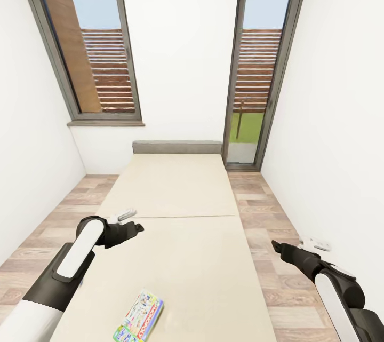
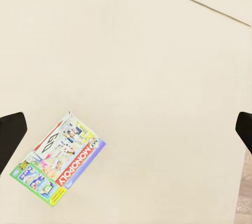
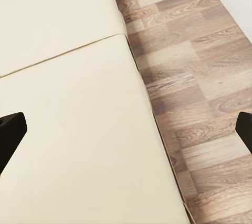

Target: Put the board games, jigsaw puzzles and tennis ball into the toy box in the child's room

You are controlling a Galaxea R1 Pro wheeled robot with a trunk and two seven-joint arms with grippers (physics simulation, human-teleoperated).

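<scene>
Monopoly board game (image 1: 140, 316) lies flat on the bed (image 1: 176, 192), both hands spread wide and holding nothing.

Left hand (image 1: 133, 228) hovers over the bed's left edge, beyond the game, which sits at the near end of the mattress. Right hand (image 1: 276, 246) hangs off the bed's right side, above the wood-plank floor (image 1: 266, 235); a grey headboard (image 1: 176, 147) stands at the far end.

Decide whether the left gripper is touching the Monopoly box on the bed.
Apart. In the head view the left gripper hangs well up the bed from the Monopoly box, with bare mattress between them.
</scene>
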